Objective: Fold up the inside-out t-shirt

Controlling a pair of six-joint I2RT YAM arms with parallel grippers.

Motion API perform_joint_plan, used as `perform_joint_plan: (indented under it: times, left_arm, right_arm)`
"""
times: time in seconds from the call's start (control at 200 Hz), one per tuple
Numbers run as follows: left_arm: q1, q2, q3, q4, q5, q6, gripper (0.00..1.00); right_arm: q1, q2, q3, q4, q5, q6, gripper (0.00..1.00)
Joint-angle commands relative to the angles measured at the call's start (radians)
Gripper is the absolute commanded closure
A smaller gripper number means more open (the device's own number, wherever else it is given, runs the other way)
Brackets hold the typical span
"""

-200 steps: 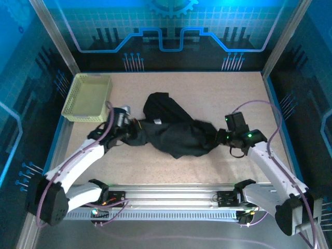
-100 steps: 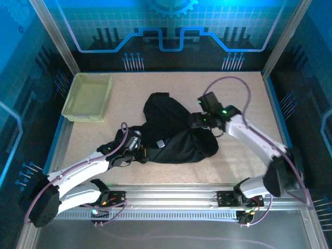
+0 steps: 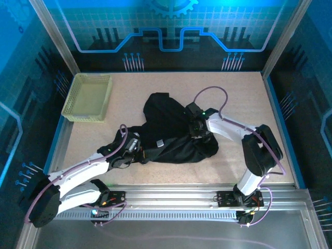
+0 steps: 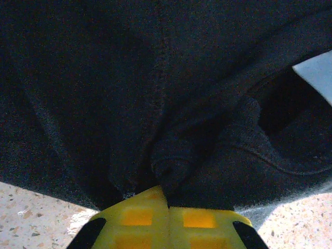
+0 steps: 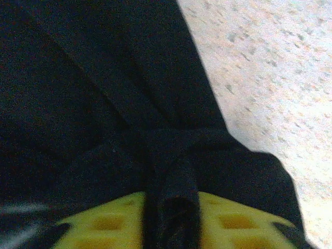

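We see the inside-out t-shirt (image 3: 171, 132) bunched on the table (image 3: 233, 91), with the left gripper (image 4: 167, 202) clenched on a pinch of it and the right gripper closing on another. Our worry is that if the arms pull apart too hard, either pinch may slip free.

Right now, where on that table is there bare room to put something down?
Bare table lies behind the t-shirt, right of the basket, and along the right edge. The middle is crowded: t-shirt, left arm, right arm.

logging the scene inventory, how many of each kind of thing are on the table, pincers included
black soft fabric t-shirt: 1
pale yellow-green mesh basket: 1
pincers at the t-shirt: 2 (left pincer, right pincer)
total: 4
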Motion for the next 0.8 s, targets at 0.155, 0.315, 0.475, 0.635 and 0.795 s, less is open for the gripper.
perform_joint_plan:
  times: [0.155, 0.315, 0.475, 0.635, 0.795]
  left_arm:
    - [-0.006, -0.005, -0.015, -0.044, -0.029, -0.027, 0.94]
    - [-0.008, -0.010, -0.040, -0.080, 0.025, -0.049, 0.82]
    - [-0.005, -0.077, 0.027, -0.209, -0.024, -0.054, 0.36]
    - [0.088, -0.137, 0.144, -0.264, -0.083, -0.034, 0.17]
    - [0.329, -0.070, 0.156, -0.216, 0.026, -0.067, 0.15]
  right_arm:
    - [-0.002, -0.308, -0.168, -0.193, 0.084, 0.156, 0.80]
    - [0.009, -0.401, -0.304, -0.194, -0.088, 0.268, 0.82]
    - [0.046, -0.417, -0.349, -0.288, -0.109, 0.398, 0.79]
    - [0.045, -0.499, -0.293, -0.365, 0.044, 0.393, 0.52]
    - [0.040, -0.492, -0.202, -0.187, 0.022, 0.152, 0.32]
